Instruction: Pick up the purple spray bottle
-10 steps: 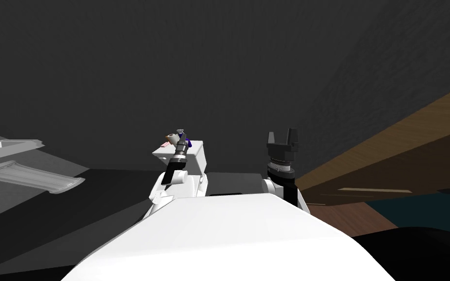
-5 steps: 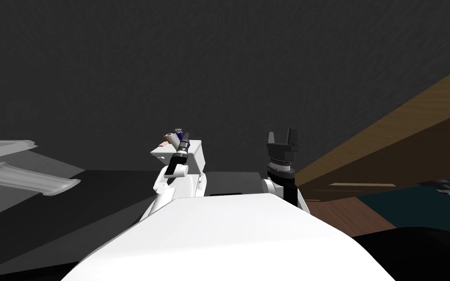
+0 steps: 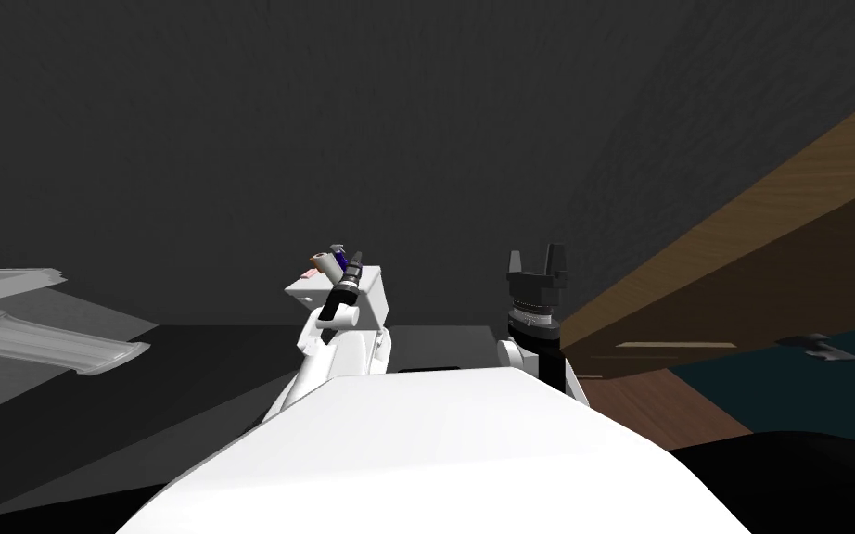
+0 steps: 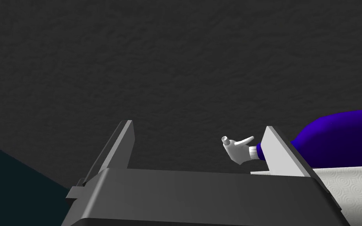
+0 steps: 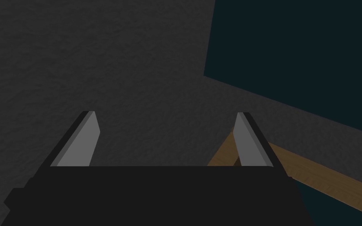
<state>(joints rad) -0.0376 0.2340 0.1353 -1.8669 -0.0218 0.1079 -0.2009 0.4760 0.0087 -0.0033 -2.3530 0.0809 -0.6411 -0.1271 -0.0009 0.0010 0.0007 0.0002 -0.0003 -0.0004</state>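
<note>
- we are holding the left gripper point(image 4: 198, 129) out at the top of a small white stand point(image 3: 375, 298), with its fingers spread wide and nothing between the pads
- the purple spray bottle point(image 4: 341, 133) is sitting on top of that stand, near its far edge, with a grey roll point(image 3: 326, 262) just beside it
- in the left wrist view the white spray head point(image 4: 237, 150) is showing in the gap between the fingers, while the purple body is lying outside one finger, with the neck crossing behind that finger
- a white patterned surface point(image 4: 353, 184) is showing right next to the body; we cannot tell what it is
- we are keeping the right gripper point(image 5: 165, 113) raised beside the chest, fingers apart and empty, well apart from the stand
- we are judging this as the approach step, with the grasp not yet lined up
- risk: closing from here would catch only the thin spray head or nothing, because the body is off to one side of the gap
- risk: pushing forward could drive the near finger into the neck, which could tip the bottle or shove it off the stand's far edge
- risk: a sideways correction could knock the grey roll, since it is sitting so close
</note>
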